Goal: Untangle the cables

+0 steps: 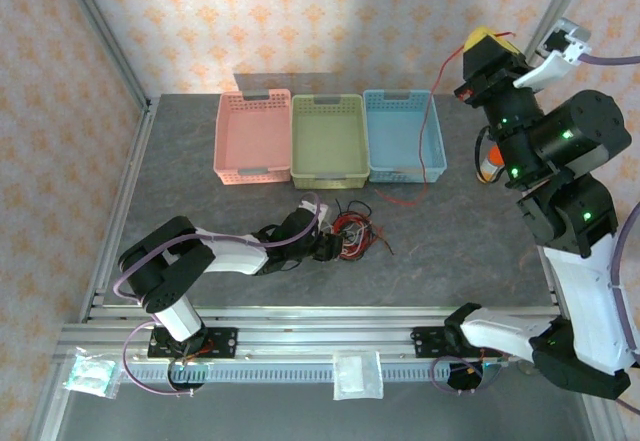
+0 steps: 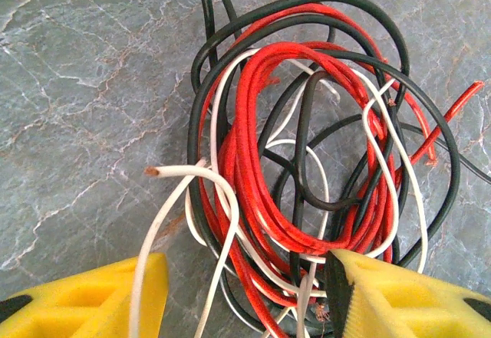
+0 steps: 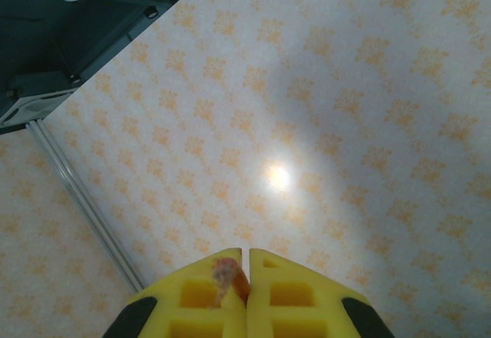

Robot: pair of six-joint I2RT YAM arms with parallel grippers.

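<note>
We see a red cable (image 3: 232, 280) pinched in the right jaws, which are closed tight on it; below them it runs down across the blue basket (image 1: 395, 131) to the bench (image 2: 77, 85). Beside that basket stand a green basket (image 1: 330, 136) and a pink basket (image 1: 252, 136), all slotted plastic. The other cables (image 2: 245, 162), thin glossy red, black and white loops in a knot, lie on the marbled grey bench between the left jaws, which are partly open and clamp nothing.
</note>
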